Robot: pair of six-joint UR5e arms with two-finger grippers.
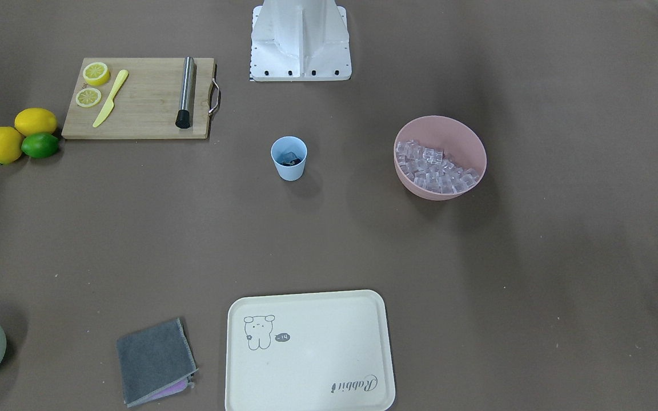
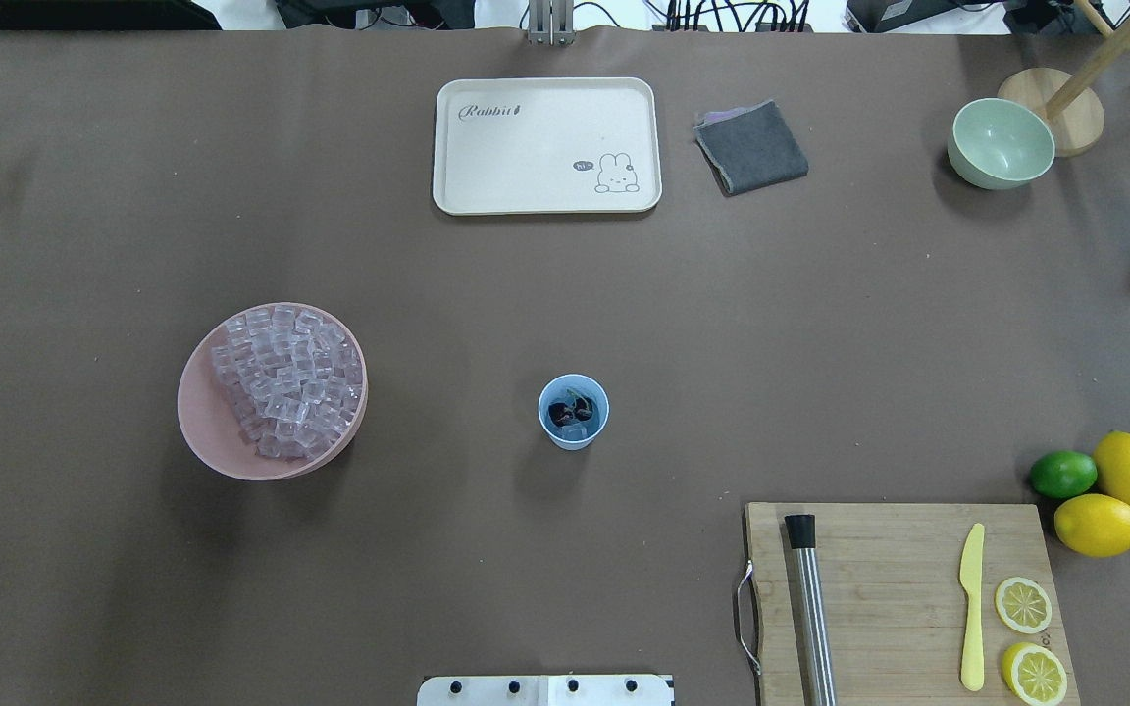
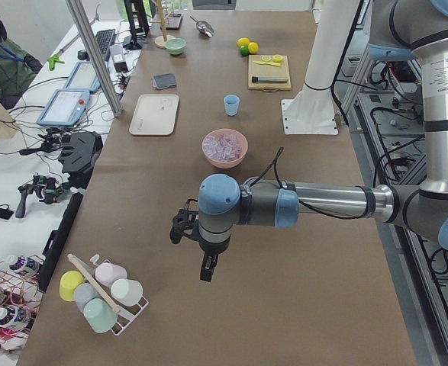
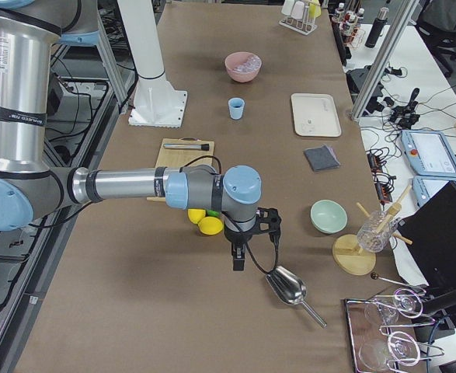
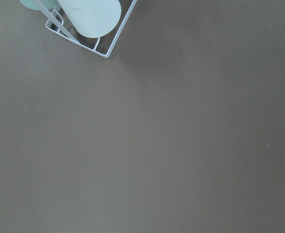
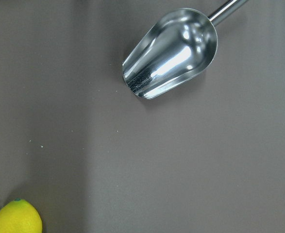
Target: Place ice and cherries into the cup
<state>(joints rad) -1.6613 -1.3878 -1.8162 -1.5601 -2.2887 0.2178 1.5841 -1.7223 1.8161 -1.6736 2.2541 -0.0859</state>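
Jaws first: can't tell on either arm whether they're apart or together, since both only show up small in the two side views. The left gripper (image 3: 206,271) hangs pointing down over bare brown table (image 2: 820,343) at the robot's left end, with a wire rack of pastel cups (image 3: 101,293) near it. The right gripper (image 4: 238,263) hangs the same way at the other end, just beside a metal scoop (image 6: 174,51) lying on the table; neither is holding anything that I can see.

Both are well away from the action. The cup (image 2: 575,442) stands upright mid-table, and inside it you can see the cherries (image 2: 561,412) as dark blobs plus what looks like a clear cube or two. The rest of the ice (image 2: 285,382) is heaped in the pink bowl (image 2: 207,441), off to the robot's left of the cup.

On the robot's right there's a cutting board (image 2: 898,579) with a yellow knife (image 2: 972,608), lemon slices (image 2: 1023,604) and a metal muddler (image 2: 810,608), with whole lemons (image 2: 1098,525) and a lime (image 2: 1062,474) beside it. Far side: cream tray (image 2: 545,147), grey cloth (image 2: 751,147), green bowl (image 2: 1001,143).
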